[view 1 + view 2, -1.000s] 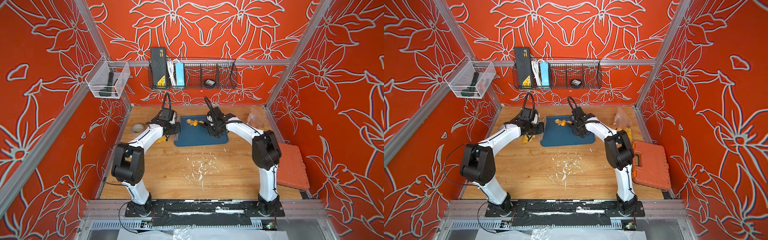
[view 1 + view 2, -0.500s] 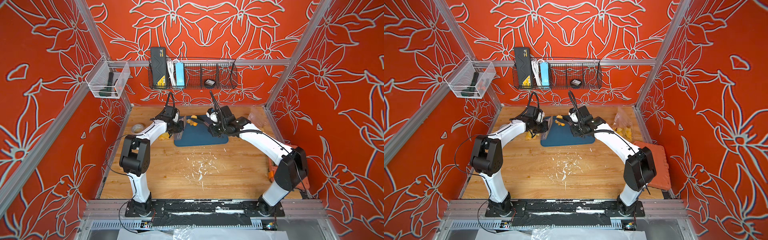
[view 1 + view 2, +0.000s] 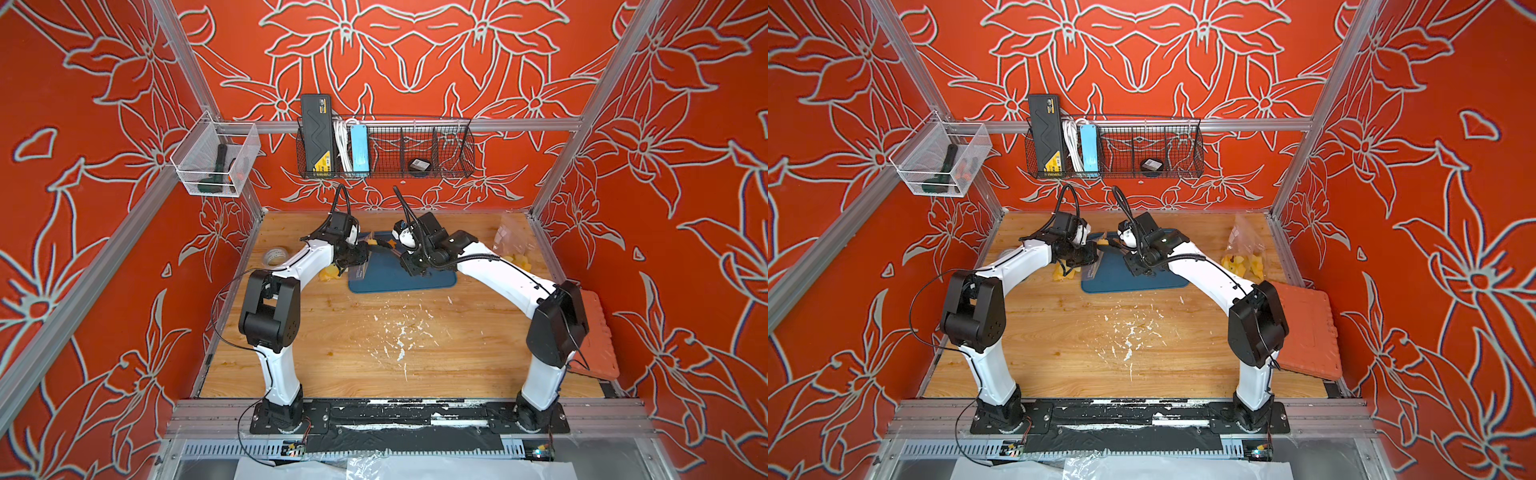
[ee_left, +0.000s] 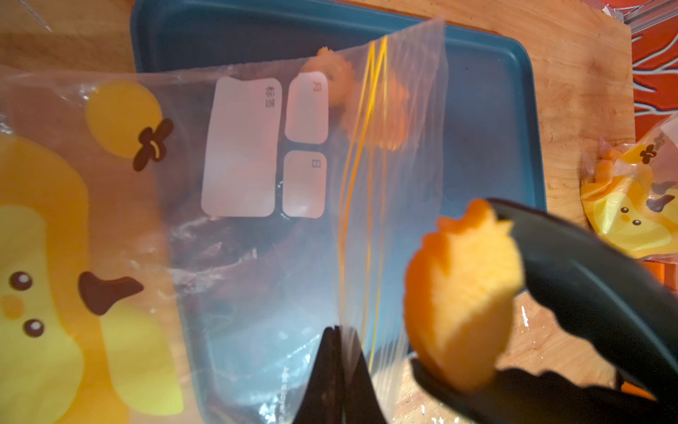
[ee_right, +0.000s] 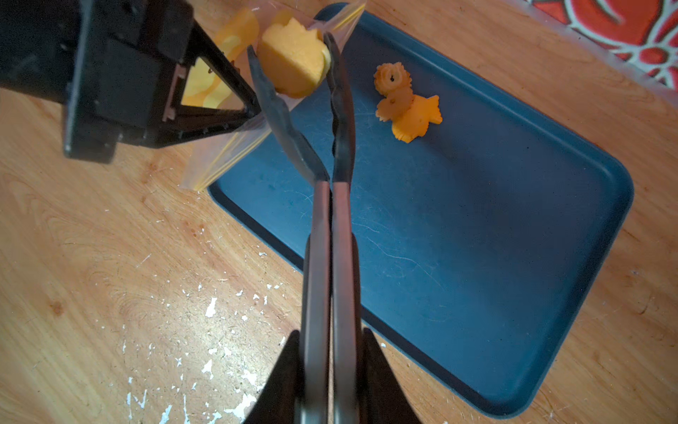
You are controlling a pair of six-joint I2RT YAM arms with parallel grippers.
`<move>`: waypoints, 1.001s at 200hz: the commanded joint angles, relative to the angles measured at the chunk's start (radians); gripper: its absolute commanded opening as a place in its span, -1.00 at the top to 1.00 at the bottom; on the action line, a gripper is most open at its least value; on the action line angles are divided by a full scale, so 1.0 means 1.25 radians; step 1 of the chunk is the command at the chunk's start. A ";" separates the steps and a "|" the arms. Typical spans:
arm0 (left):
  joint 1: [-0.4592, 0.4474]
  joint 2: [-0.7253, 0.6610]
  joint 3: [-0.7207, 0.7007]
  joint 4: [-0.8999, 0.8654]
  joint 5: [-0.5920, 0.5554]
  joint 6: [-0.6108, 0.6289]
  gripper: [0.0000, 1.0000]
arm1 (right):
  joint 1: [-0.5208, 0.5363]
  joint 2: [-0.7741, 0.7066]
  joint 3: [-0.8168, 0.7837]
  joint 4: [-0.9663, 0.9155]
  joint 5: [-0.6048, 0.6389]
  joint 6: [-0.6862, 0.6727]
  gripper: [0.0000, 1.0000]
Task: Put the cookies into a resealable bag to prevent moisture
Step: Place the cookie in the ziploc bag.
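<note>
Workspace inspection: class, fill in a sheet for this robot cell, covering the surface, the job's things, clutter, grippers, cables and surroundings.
Surface: wooden tabletop flecked with white scuffs; blue tray lies on it.
Job's things: one cookie pinched in tongs at the mouth of the resealable bag; about three cookies lie on the tray.
Clutter: tape roll, orange case, second printed bag.
Grippers: left gripper shut on the bag's edge; right gripper shut on the tongs.
Cables: black loops above both wrists; no snag seen.
Surroundings: red floral walls; wire basket holding a power strip.
</note>
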 commanded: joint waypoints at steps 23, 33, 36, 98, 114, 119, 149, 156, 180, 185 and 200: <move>0.008 -0.017 -0.008 0.007 0.003 0.016 1.00 | 0.016 0.022 0.014 -0.037 0.090 -0.059 0.70; 0.008 -0.020 -0.009 0.009 0.002 0.015 1.00 | 0.021 0.023 0.010 -0.042 0.104 -0.071 0.70; 0.008 -0.021 -0.010 0.009 0.002 0.015 1.00 | 0.021 0.024 0.010 -0.044 0.109 -0.075 0.70; 0.008 -0.038 -0.021 0.023 0.022 0.020 1.00 | 0.051 0.048 0.034 -0.058 0.113 -0.131 0.70; 0.008 -0.049 -0.030 0.031 0.032 0.023 1.00 | 0.060 0.072 0.065 -0.072 0.118 -0.144 0.70; 0.008 -0.051 -0.033 0.035 0.036 0.022 1.00 | 0.063 0.080 0.075 -0.078 0.118 -0.147 0.70; 0.008 -0.064 -0.043 0.047 0.057 0.024 1.00 | 0.064 0.123 0.129 -0.097 0.104 -0.144 0.70; 0.008 -0.067 -0.044 0.049 0.061 0.024 1.00 | 0.064 0.130 0.139 -0.100 0.098 -0.141 0.70; 0.008 -0.077 -0.049 0.057 0.072 0.025 1.00 | 0.064 0.157 0.171 -0.110 0.081 -0.135 0.71; 0.008 -0.079 -0.050 0.057 0.073 0.025 1.00 | 0.064 0.161 0.177 -0.111 0.077 -0.134 0.71; 0.008 -0.088 -0.054 0.064 0.076 0.026 1.00 | 0.064 0.170 0.183 -0.109 0.057 -0.137 0.71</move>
